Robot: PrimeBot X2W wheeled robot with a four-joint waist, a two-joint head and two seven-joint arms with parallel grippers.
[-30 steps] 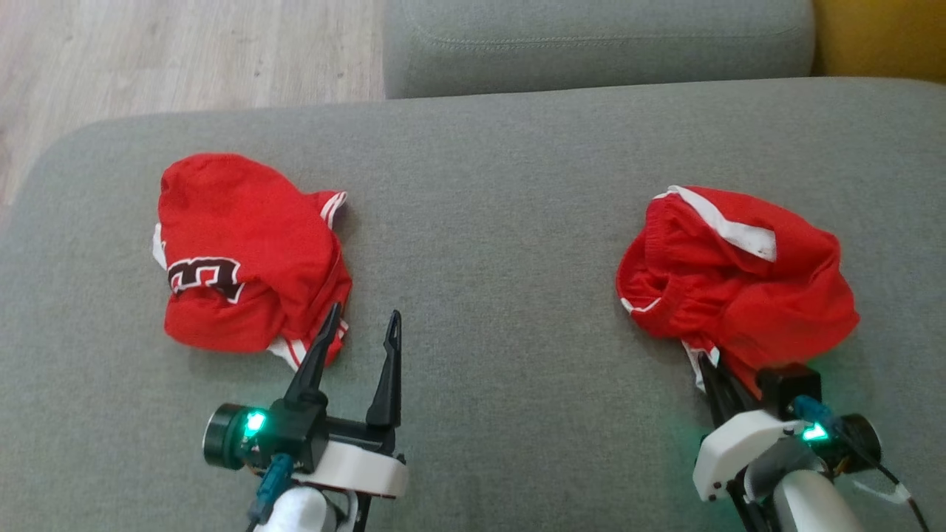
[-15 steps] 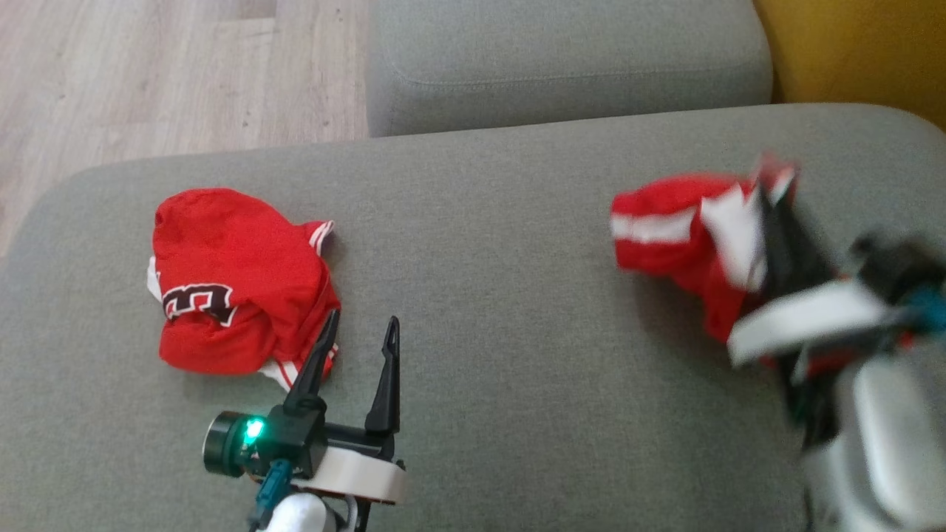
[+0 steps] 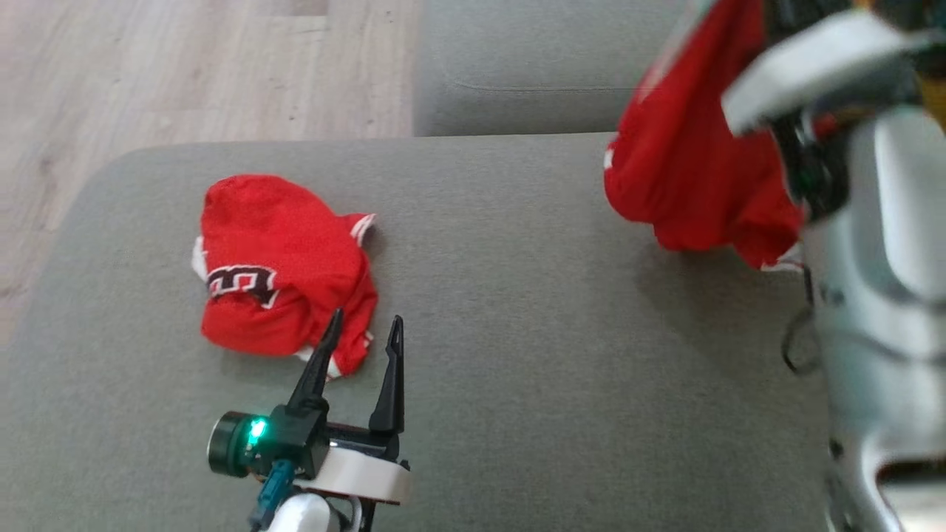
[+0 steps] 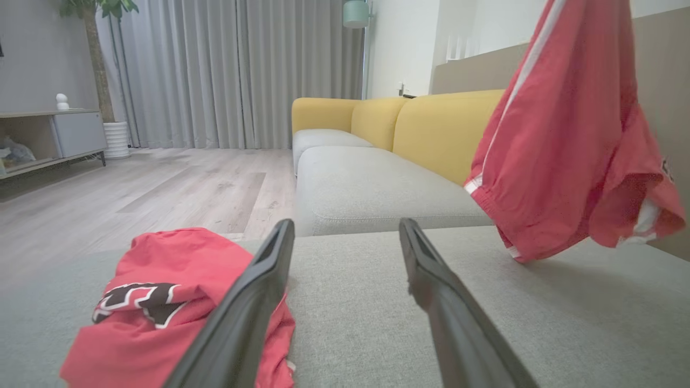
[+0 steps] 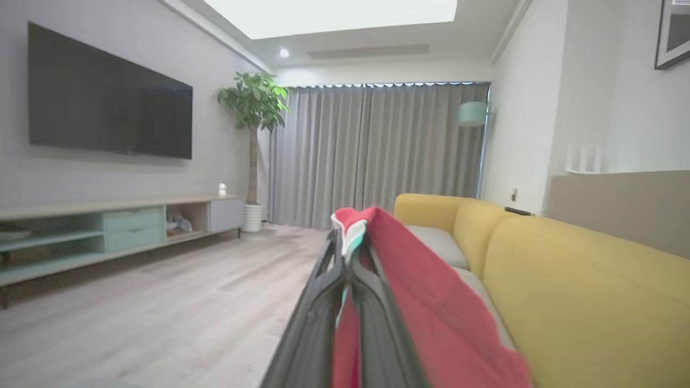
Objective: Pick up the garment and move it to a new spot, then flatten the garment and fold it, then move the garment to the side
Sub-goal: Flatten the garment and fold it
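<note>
Grey sofa seat [image 3: 532, 310] below: my right tool [image 5: 349, 245] pinches the red garment [image 3: 695, 177], left tool [image 3: 364, 325] agape; carry it high.

The garment [image 3: 695, 185] is thin, smooth red cloth with white tape stripes. The red jersey [image 3: 281, 273] has a finer, dotted weave (like sports mesh). The sofa seat [image 3: 517, 332] is coarse grey woven fabric, matt. The left gripper [image 3: 366, 318] is matt black plastic, its wrist casing [image 3: 362, 479] glossy white. The floor [image 3: 185, 74] is pale wood-grain plank with a satin finish.
</note>
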